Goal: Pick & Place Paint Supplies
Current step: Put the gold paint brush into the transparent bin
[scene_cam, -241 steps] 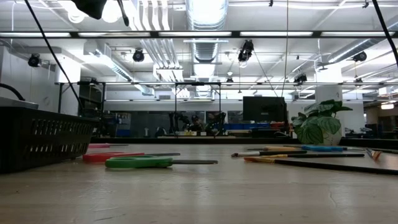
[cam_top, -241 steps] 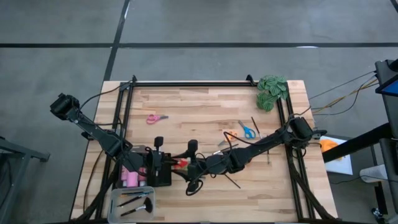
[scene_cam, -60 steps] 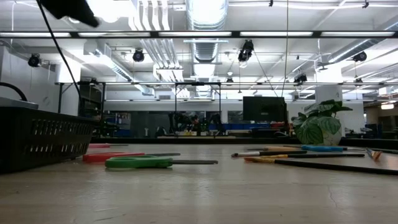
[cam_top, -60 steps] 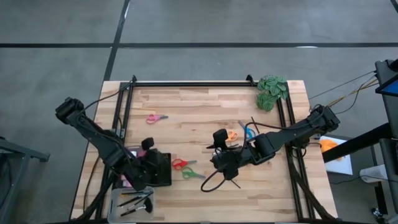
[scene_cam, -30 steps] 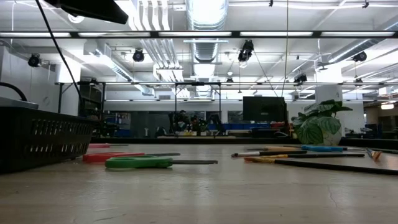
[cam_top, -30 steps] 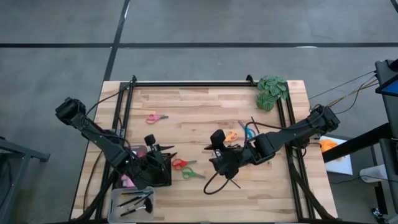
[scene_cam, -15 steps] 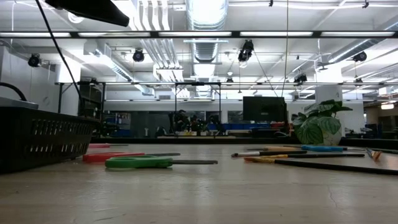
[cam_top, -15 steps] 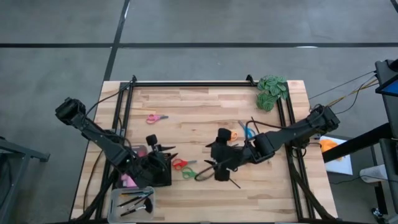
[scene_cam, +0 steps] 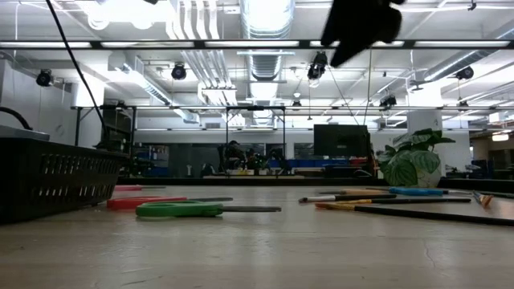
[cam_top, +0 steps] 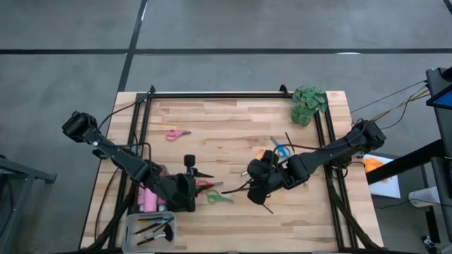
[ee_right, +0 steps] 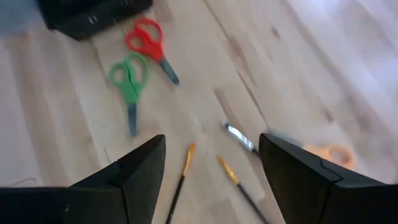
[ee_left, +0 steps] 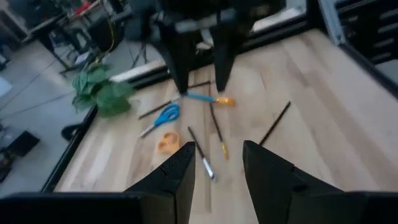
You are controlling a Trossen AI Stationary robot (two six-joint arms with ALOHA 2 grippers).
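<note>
While both arms hover over the table's middle, the left gripper (cam_top: 205,174), fingers spread and empty, sits just left of the red scissors (cam_top: 206,185) and green scissors (cam_top: 218,197). Both scissors lie lengthwise left to right, handles left, blades seemingly pointing right. The right gripper (cam_top: 248,188), also spread and empty, hangs slightly farther right, near scattered brushes (ee_right: 185,168).

We see two dark, near-black arms w/ chunky rounded joints and slim links. Black cables loop alongside each. Left end effector (ee_left: 216,168): two matte black tapered fingers, wedge-shaped. Right end effector (ee_right: 208,171): same matte black, broad angular fingers w/ bevelled edges.
</note>
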